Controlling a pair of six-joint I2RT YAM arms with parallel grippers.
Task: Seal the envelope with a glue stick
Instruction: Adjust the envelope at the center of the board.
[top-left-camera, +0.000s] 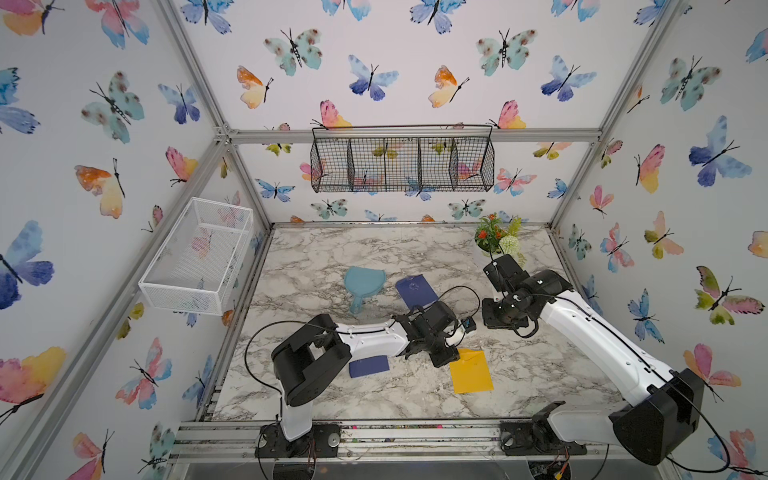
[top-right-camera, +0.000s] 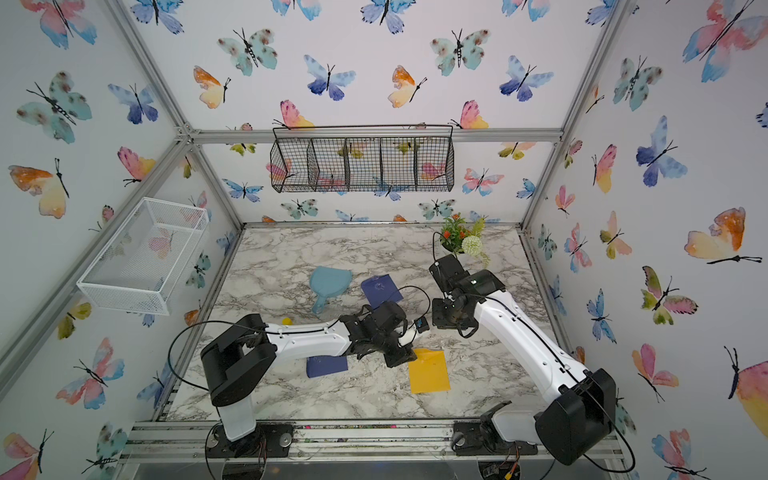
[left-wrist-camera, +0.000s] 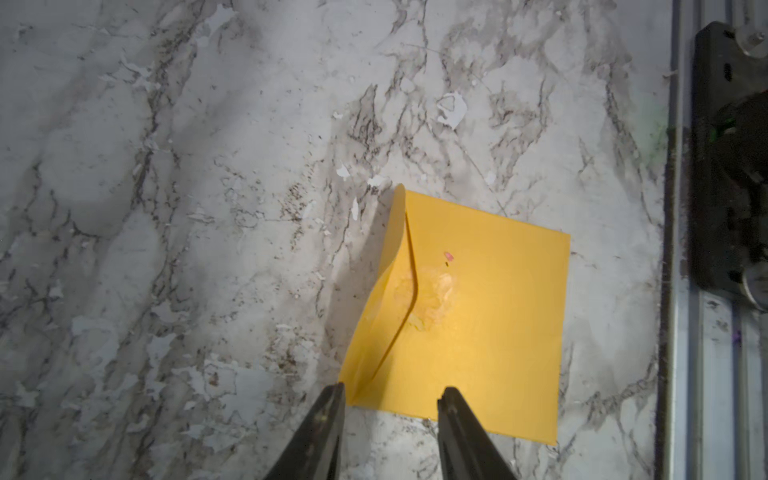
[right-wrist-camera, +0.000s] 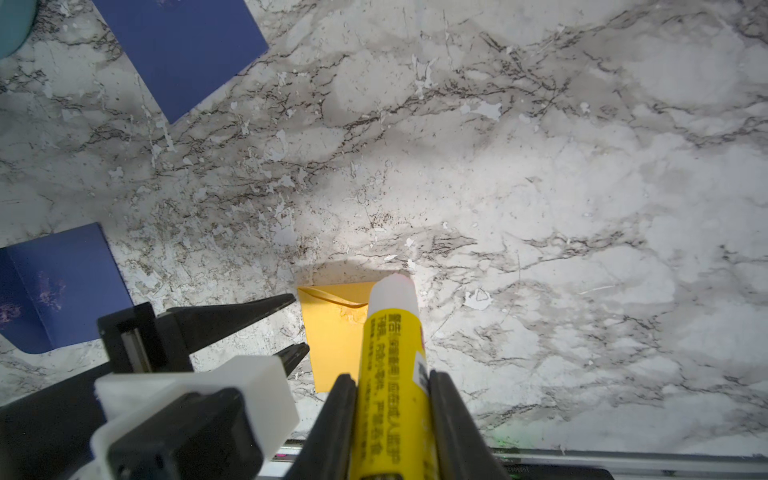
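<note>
A yellow envelope (top-left-camera: 471, 372) (top-right-camera: 428, 372) lies flat on the marble table, right of centre near the front. In the left wrist view its flap (left-wrist-camera: 395, 291) stands partly lifted, with a pale glue smear (left-wrist-camera: 434, 293) beside the flap's tip. My left gripper (left-wrist-camera: 392, 395) is open and empty. It hovers at the envelope's edge (left-wrist-camera: 415, 409), one fingertip (left-wrist-camera: 338, 395) by the flap's corner. My right gripper (right-wrist-camera: 392, 378) is shut on the glue stick (right-wrist-camera: 390, 340), a yellow tube. The stick's bare white tip (right-wrist-camera: 392, 289) is poised over the envelope (right-wrist-camera: 332, 332) near the flap.
One dark blue envelope (top-left-camera: 417, 291) (top-left-camera: 369, 366) and a light blue dustpan lie behind the left arm, another dark blue envelope in front of it. A small yellow object (top-right-camera: 286, 321) sits behind the left arm. A potted plant (top-left-camera: 496, 237) stands at the back right. Wire baskets (top-left-camera: 199, 253) (top-left-camera: 403, 160) hang on the walls.
</note>
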